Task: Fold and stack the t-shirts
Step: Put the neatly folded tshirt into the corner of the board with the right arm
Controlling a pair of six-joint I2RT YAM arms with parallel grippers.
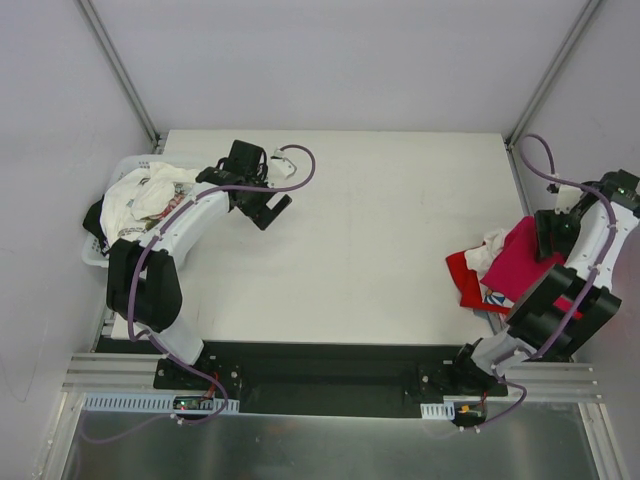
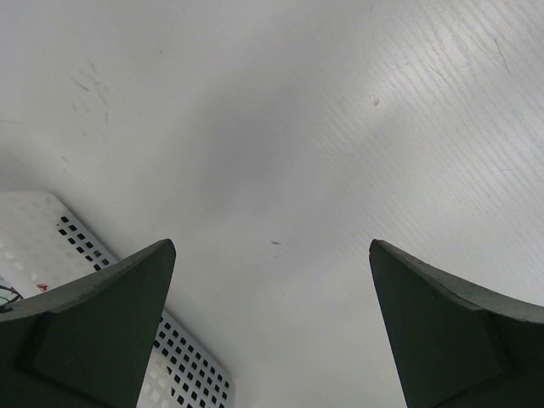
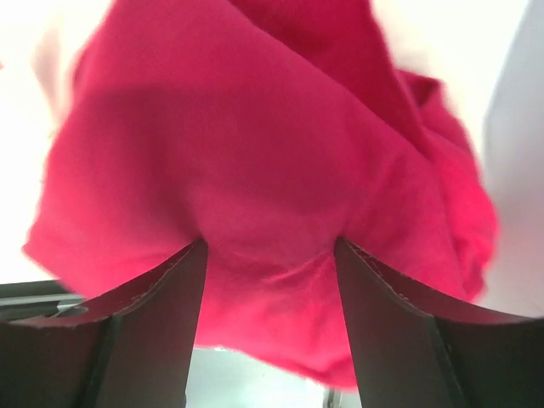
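Left end effector (image 2: 272, 255): fingers spread fully apart and holding nothing. It is poised over bare white counter (image 1: 380, 250) at about 10 o'clock, just off the 3 o'clock side of the white perforated plastic basket (image 1: 95, 255), a corner of which shows at the lower left of the left wrist view. The basket stands at the counter's 9 o'clock edge and holds crumpled white printed t-shirts (image 1: 150, 195), with a dark shirt (image 1: 95, 215) hanging at its outer rim. Right end effector (image 3: 270, 246): fingers part open over the plain crimson-magenta cloth t-shirt (image 1: 525, 262), the cloth filling the view between the fingers. That shirt tops a heap at the 3 o'clock edge, lying over a red t-shirt (image 1: 462, 278) and a white t-shirt with a print (image 1: 492, 245). The heap's outer side is hidden by the right arm, so its relation to the counter edge cannot be told. A wide stretch of bare counter runs between basket and heap, from the 12 o'clock edge to the 6 o'clock edge.
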